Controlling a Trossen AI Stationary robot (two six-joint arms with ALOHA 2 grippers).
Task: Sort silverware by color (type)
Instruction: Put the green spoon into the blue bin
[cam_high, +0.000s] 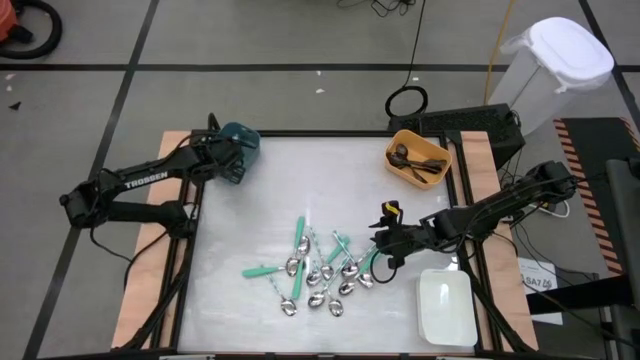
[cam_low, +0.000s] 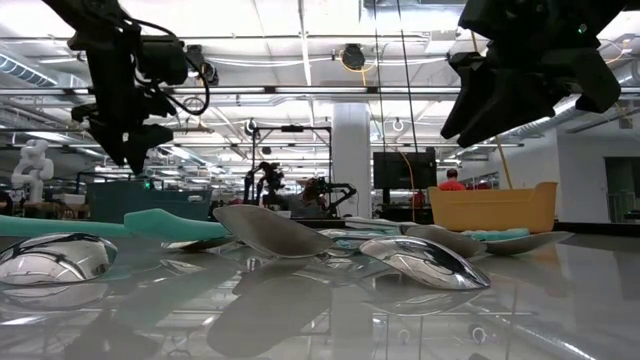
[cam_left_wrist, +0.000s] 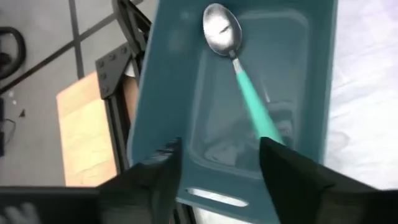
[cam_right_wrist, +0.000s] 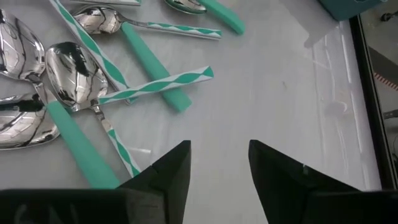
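- The left tool (cam_high: 237, 160) hangs over the teal bin (cam_high: 243, 139) at the far left corner of the worktop (cam_high: 260, 220), its fingers (cam_left_wrist: 155, 180) spread apart and released.
- In that teal bin (cam_left_wrist: 168, 93) lies one teal-handled spoon (cam_left_wrist: 239, 81), free of the fingers, its bowl toward the bin's far end.
- The pile of silverware (cam_high: 320, 270), shiny spoons with teal or striped handles, lies on the worktop right of the teal bin and nearer the front edge.
- The right tool (cam_high: 385, 245) hovers just right of that pile, fingers (cam_right_wrist: 168, 174) parted with nothing between them, above bare worktop (cam_right_wrist: 280, 81).
- An orange bin (cam_high: 418, 158) holding dark utensils (cam_high: 412, 160) stands far right of the teal bin.
- A white bin (cam_high: 446, 305) sits at the front right.
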